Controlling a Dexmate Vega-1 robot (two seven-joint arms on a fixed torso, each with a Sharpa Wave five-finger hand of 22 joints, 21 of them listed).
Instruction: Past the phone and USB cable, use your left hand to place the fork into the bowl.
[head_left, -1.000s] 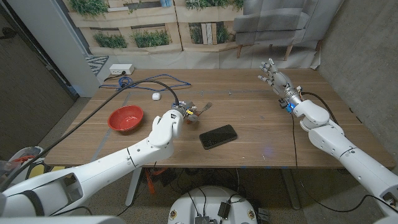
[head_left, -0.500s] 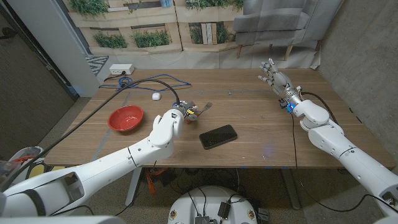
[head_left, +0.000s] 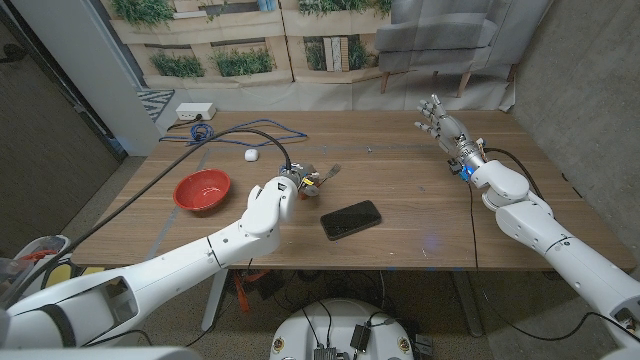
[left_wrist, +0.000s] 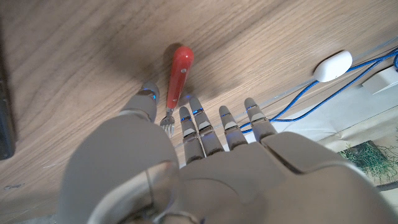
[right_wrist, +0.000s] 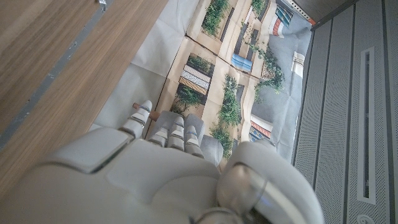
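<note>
The left hand (left_wrist: 205, 162) hovers with spread fingers (left_wrist: 189, 121) over the handle of the red-handled fork (left_wrist: 176, 81), whose handle points to the near left.

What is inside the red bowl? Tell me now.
Nothing shows inside the red bowl: its visible inner surface is bare red. The fork lies on the table under the left hand. The bowl's near inner wall is hidden.
</note>
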